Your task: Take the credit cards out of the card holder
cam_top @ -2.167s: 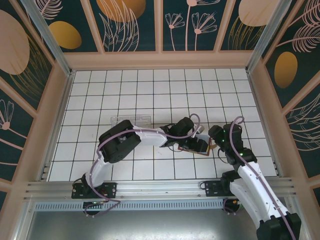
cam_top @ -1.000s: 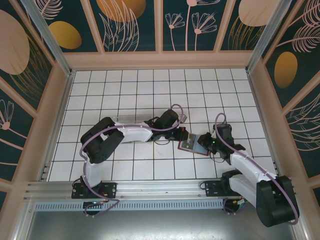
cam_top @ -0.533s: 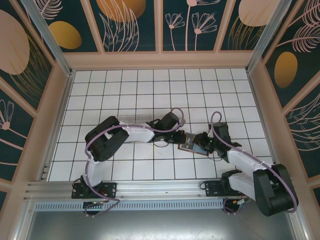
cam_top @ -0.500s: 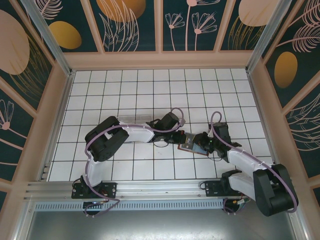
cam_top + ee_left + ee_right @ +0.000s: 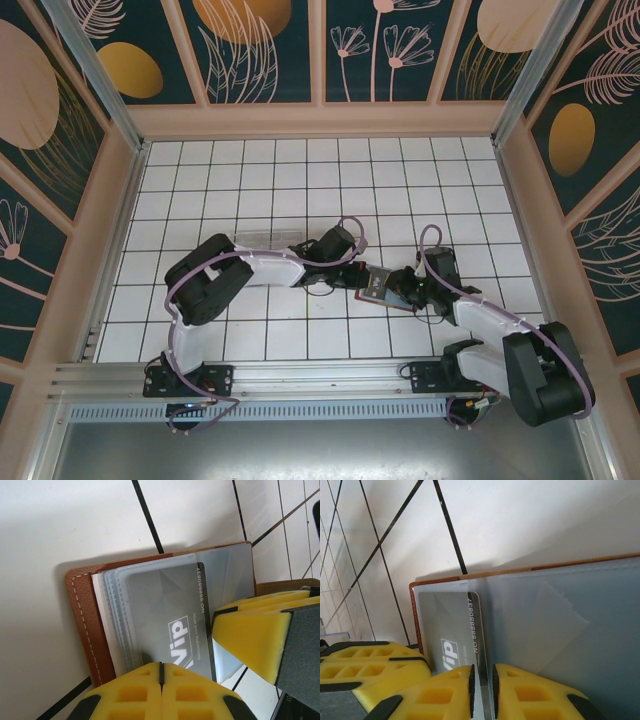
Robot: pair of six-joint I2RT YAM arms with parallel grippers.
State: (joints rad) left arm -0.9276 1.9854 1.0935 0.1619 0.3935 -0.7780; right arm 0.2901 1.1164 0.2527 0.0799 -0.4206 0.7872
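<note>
Card removal under way: two grippers meet at the open card holder (image 5: 385, 288)

The holder lies open on the desk (image 5: 250, 170), just right of centre in the overhead view; the left gripper (image 5: 160, 677), jaws shut tight, seems to pin its sleeves down; the right gripper (image 5: 483, 682) has its jaws a narrow slit apart, with the edge of the grey card (image 5: 170, 620) running into the gap; whether they grip it I cannot tell; next, probably, a firm pinch and a level pull.

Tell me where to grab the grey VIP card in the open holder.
Pinch the grey card by its numbered edge, coming in flat from the side away from the card holder's stitched brown edge. It lies flat inside a clear sleeve, so only a thin edge offers a grip.
</note>
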